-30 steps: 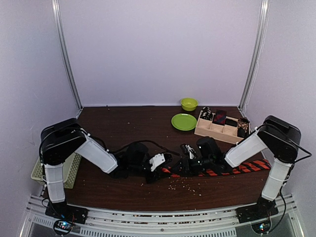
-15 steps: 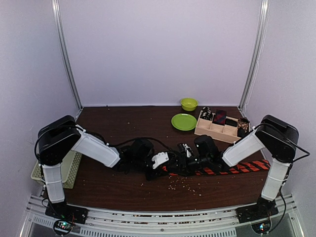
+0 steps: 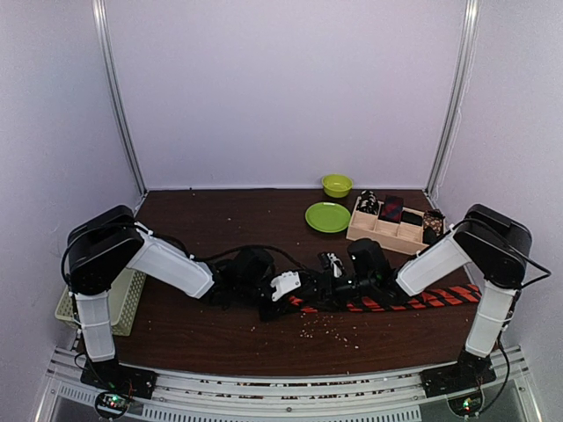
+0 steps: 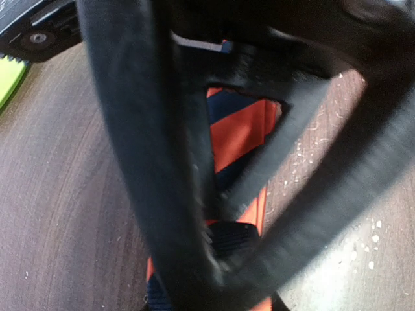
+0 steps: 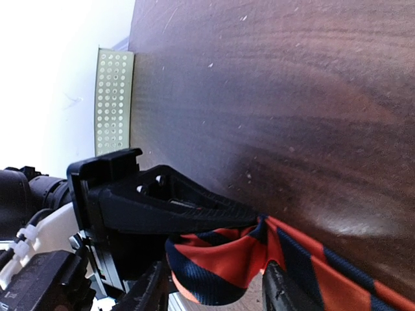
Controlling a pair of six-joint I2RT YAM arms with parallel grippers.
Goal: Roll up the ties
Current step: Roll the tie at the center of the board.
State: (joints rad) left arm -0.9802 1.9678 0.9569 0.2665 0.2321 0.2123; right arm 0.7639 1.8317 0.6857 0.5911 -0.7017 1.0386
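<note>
The long orange-red tie (image 3: pixel 413 301) with dark diagonal stripes lies along the table's front right. Its left end is folded into a loop (image 5: pixel 240 259). My left gripper (image 3: pixel 302 297) is part open at that end; its black finger (image 5: pixel 194 207) presses at the fold. In the left wrist view, blurred black shapes hide most of the tie (image 4: pixel 240 129), and a ribbed pad (image 4: pixel 237 236) rests on it. My right gripper (image 3: pixel 334 287) meets it from the right. Its jaws (image 5: pixel 217 285) stand open, one finger on each side of the loop. Rolled dark and patterned ties (image 3: pixel 391 208) fill a tray.
The wooden compartment tray (image 3: pixel 383 231) stands at the back right, with a green plate (image 3: pixel 327 216) and a green bowl (image 3: pixel 336 185) to its left. A pale green mesh basket (image 3: pixel 123 303) sits at the left edge. Crumbs (image 3: pixel 330 330) dot the table near the grippers.
My right gripper's jaws have spread apart around the tie's loop. My left gripper has stayed in nearly the same place at the tie's end.
</note>
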